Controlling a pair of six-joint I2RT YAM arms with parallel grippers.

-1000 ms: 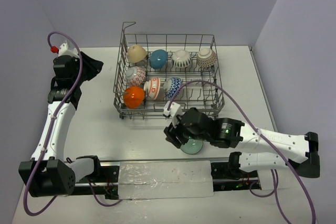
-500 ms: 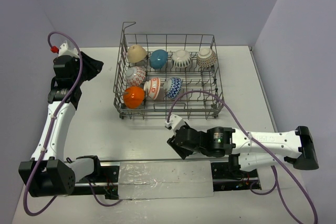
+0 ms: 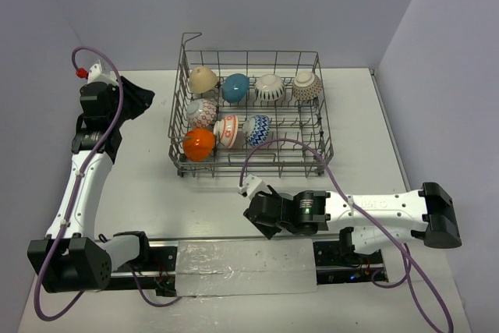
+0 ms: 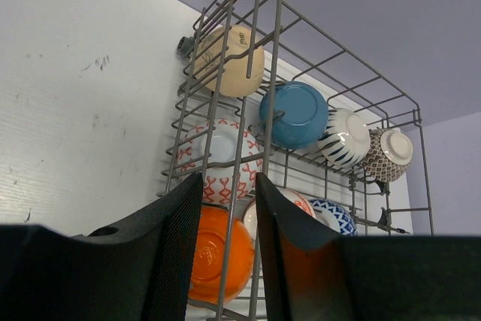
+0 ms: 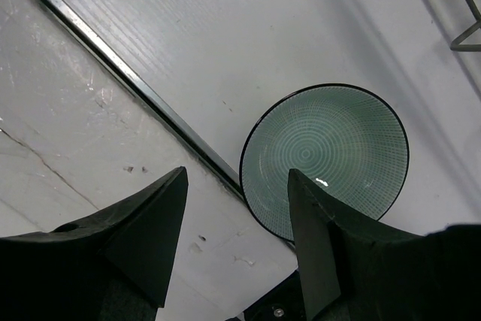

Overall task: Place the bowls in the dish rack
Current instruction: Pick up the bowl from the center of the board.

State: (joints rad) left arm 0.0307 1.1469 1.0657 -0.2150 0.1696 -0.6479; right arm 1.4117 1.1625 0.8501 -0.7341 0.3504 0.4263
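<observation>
Green bowl (image 5: 325,162) upright on tabletop (image 5: 113,5), at rack's (image 3: 249,53) 6 o'clock. Right pincer (image 5: 237,174) spread wide above, bowl's near rim under the gap; likely lining up a rim pinch. Left pincer (image 4: 228,180) slightly parted, empty, at rack's 9 o'clock, probably kept clear.

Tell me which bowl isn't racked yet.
The pale green bowl, lying on the table below the right end effector; all the other bowls sit in the rack.

I saw bright, even light and soft shadows; one small glare spot sat on the green bowl (image 5: 325,157).
</observation>
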